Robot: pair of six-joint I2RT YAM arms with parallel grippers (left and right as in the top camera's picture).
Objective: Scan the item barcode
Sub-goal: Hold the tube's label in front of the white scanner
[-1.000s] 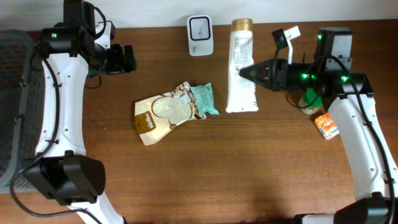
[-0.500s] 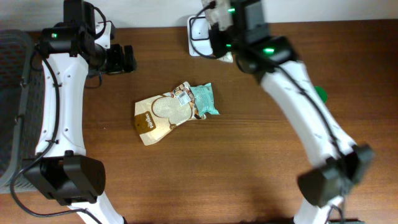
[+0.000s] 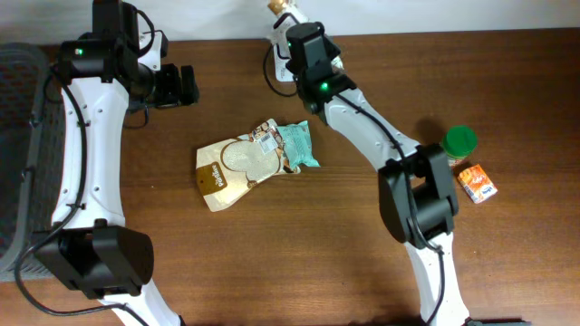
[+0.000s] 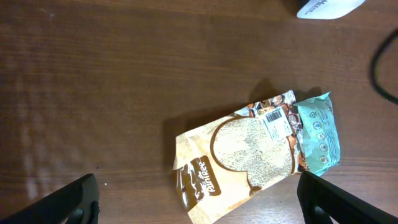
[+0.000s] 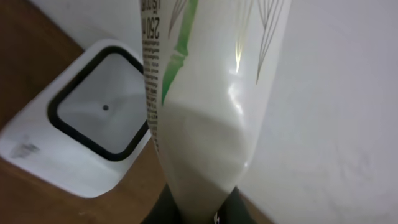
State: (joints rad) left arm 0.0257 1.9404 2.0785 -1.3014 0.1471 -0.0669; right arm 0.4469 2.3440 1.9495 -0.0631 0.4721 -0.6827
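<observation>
The right end effector (image 5: 191, 214) is clamped around the middle of the white lotion tube (image 5: 205, 118), holding it at the back edge of the desk (image 3: 272, 263), just beside the scanner (image 5: 93, 127) and close to the wall. The main risk is a failed read: no barcode shows on the visible face of the tube, only small print along one edge, so the code may be turned away from the scanner window. The tube is soft and pinched only around its middle, so it could sag, swing or slip if tilted sharply, and its gold cap (image 3: 281, 7) could knock the wall. The right arm's cable (image 4: 385, 68) lies near enough to snag. The left end effector (image 3: 188, 86) hangs with jaws wide apart, holding nothing, well clear. A brown pouch (image 3: 243, 165), teal packet (image 3: 297, 145), green-lidded jar (image 3: 460, 140) and orange box (image 3: 477, 183) lie apart from the scanner and block nothing.
</observation>
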